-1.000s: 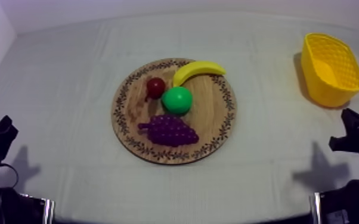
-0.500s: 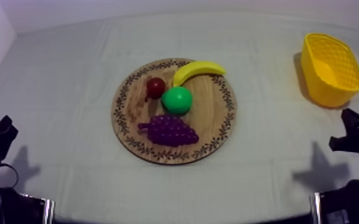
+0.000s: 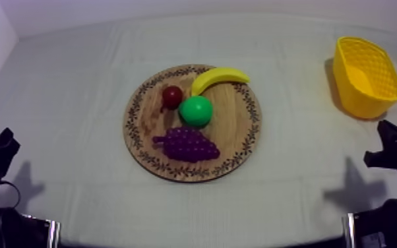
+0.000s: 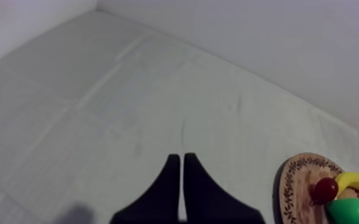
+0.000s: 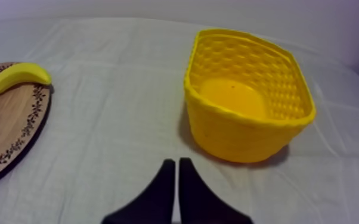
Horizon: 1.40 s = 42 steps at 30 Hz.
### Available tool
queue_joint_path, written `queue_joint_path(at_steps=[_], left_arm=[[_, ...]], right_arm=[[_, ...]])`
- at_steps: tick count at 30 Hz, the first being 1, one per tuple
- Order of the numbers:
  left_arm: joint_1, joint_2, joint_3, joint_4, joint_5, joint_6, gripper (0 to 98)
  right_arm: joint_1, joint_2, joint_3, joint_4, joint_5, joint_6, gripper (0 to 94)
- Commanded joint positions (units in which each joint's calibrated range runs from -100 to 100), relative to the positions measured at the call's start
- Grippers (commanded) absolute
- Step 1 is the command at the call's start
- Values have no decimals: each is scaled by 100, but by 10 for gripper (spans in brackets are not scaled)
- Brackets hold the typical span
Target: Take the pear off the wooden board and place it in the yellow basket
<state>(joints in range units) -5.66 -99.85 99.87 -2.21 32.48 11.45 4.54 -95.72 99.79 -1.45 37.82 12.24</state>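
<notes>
Sitting near the middle of the wooden board (image 3: 241,142), the pear (image 3: 196,111) shows at the centre of the frame in the top view. The banana (image 3: 217,78) is just above it, the small red fruit (image 3: 172,96) just beside it at its upper left, and the bunch of grapes (image 3: 186,145) close below.

The yellow basket (image 3: 356,99) stands at the upper right of the frame, well apart from the board, and nothing lies in it.

The left jaws and the right jaws each lie pressed together in a narrow wedge with nothing between them. Both are well above the counter (image 3: 76,99), at the lower left and lower right of the frame.

The pear looks like a glossy green plastic toy, so it is probably light, stiff and rather slippery, and unlikely to be hurt by a firm squeeze. Its rounded body may squirt out of a shallow pinch. The better hold seems to be from above, across the widest part of the belly, with the jaws opened wide first. Bare board lies on its right side. On its left the gap under the red fruit is narrow, so a finger going in there may nudge a neighbour.
</notes>
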Motion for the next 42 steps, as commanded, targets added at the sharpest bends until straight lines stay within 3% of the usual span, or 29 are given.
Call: queue_joint_path(at_steps=[1,4,8,10,19,22,26,33,38,42], left_arm=[[-2,2,2,-2,1,1,1],[-2,2,2,-2,1,1,1],[-2,2,2,-2,1,1,1],[-2,2,2,-2,1,1,1],[-2,2,2,-2,1,1,1],[-2,2,2,-2,1,1,1],[-2,2,2,-2,1,2,1],[-2,2,2,-2,1,1,1],[-2,2,2,-2,1,0,1],[-2,2,2,-2,1,1,1]], right_arm=[[-2,-4,-1,1,1,0,2],[-4,-4,-1,-1,1,-41,2],[-14,-4,-1,-4,1,-896,2],[-18,-4,-1,-1,1,-1126,3],[-30,-4,-1,-146,-68,-983,25],[-80,-4,-1,-187,-76,-972,145],[-229,-4,-43,-16,-55,-1009,276],[-614,288,-788,339,170,-1290,362],[-811,1449,-2069,303,481,-1418,445],[-1083,2656,-3325,197,1164,-1295,632]])
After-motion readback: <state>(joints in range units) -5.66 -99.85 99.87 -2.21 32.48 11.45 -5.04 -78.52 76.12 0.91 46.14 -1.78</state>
